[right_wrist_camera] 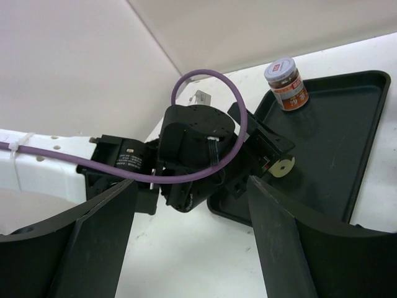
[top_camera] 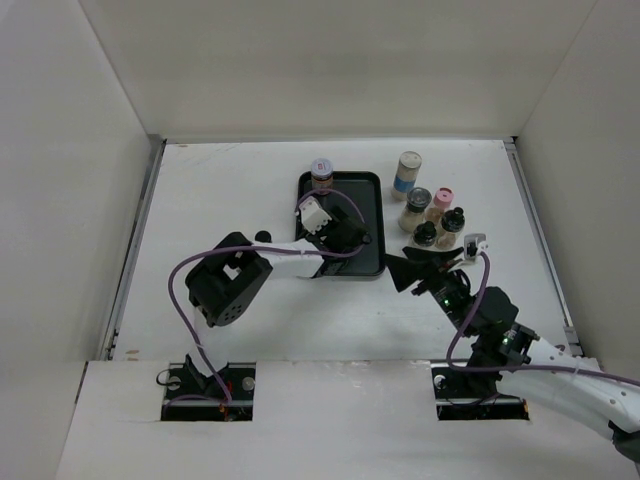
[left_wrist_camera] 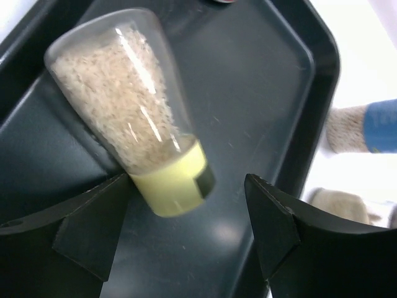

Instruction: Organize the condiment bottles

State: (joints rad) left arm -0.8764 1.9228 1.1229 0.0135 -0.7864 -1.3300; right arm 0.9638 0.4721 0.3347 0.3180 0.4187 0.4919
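Note:
A clear bottle of beige grains with a yellow cap [left_wrist_camera: 130, 118] lies tilted on the black tray [left_wrist_camera: 260, 93], its cap between the tips of my open left gripper [left_wrist_camera: 188, 192]. In the top view that gripper [top_camera: 350, 240] hangs over the tray [top_camera: 366, 200] and hides this bottle. A grey-capped jar [top_camera: 321, 172] with dark contents stands in the tray's far left corner; it also shows in the right wrist view [right_wrist_camera: 286, 84]. My right gripper [top_camera: 410, 270] is open and empty over the white table, right of the tray's near corner.
Right of the tray stand a tall blue-labelled bottle [top_camera: 407, 172], a dark-capped jar [top_camera: 417, 206], a pink-capped one [top_camera: 441, 200] and two black-capped ones [top_camera: 452, 222] [top_camera: 425, 235]. White walls enclose the table.

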